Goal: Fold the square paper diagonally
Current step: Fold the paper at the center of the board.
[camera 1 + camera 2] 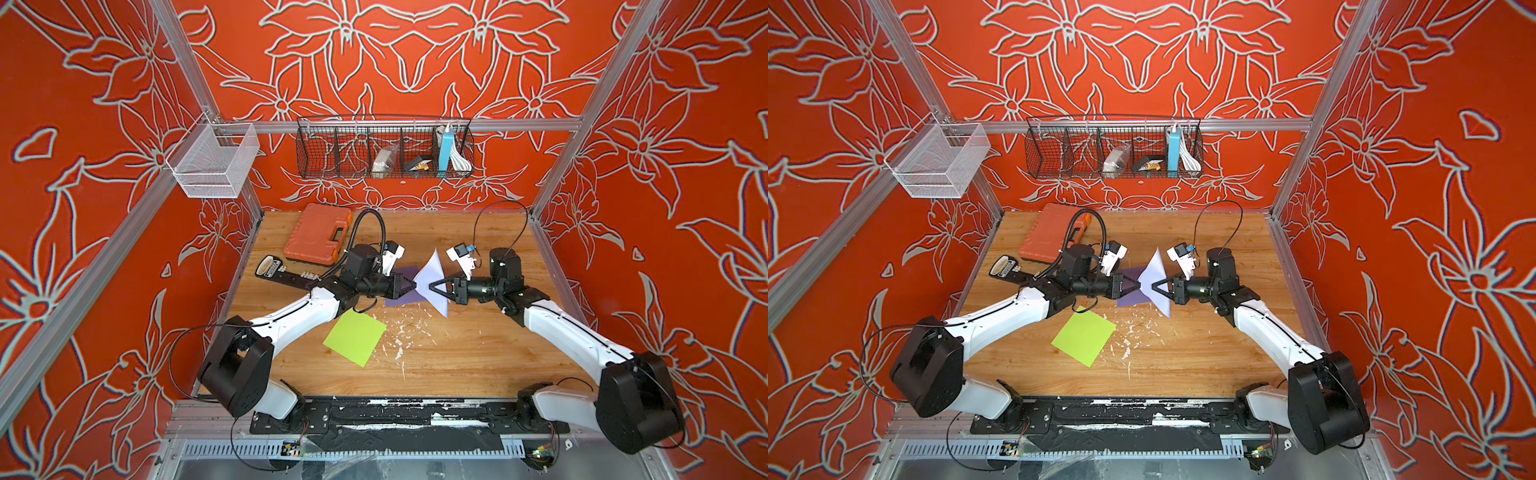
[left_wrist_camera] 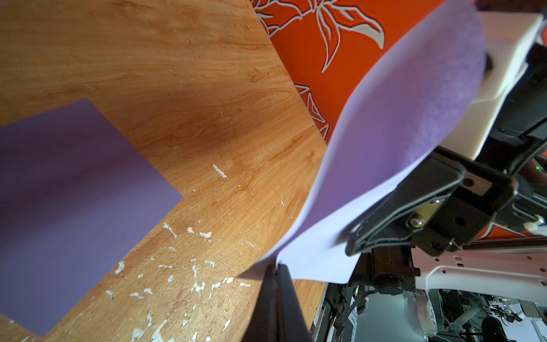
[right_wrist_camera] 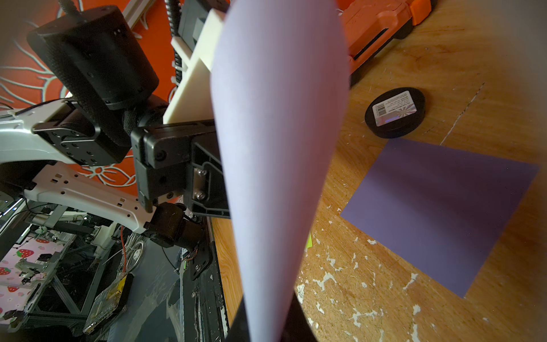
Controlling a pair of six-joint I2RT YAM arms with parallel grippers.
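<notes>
Lavender square paper (image 1: pixel 433 277) is up off the wooden table (image 1: pixel 457 365), standing on edge between both arms at mid-table.

Left gripper (image 1: pixel 414 286) is closed on one side of it. The left wrist view shows the pinch plainly, fingers (image 2: pixel 281 284) tight on the sheet's edge.

Right gripper (image 1: pixel 430 287) is clamped on the opposite side. In the right wrist view the sheet rises curled from between its jaws.

A dark purple sheet (image 1: pixel 400 301) lies flat underneath, half hidden in both top views but clear to both wrist cameras.

The green sheet (image 1: pixel 355 337) shows whole in the top views only. The labelled black disc (image 3: pixel 395 112) reads clearly from the right wrist.
</notes>
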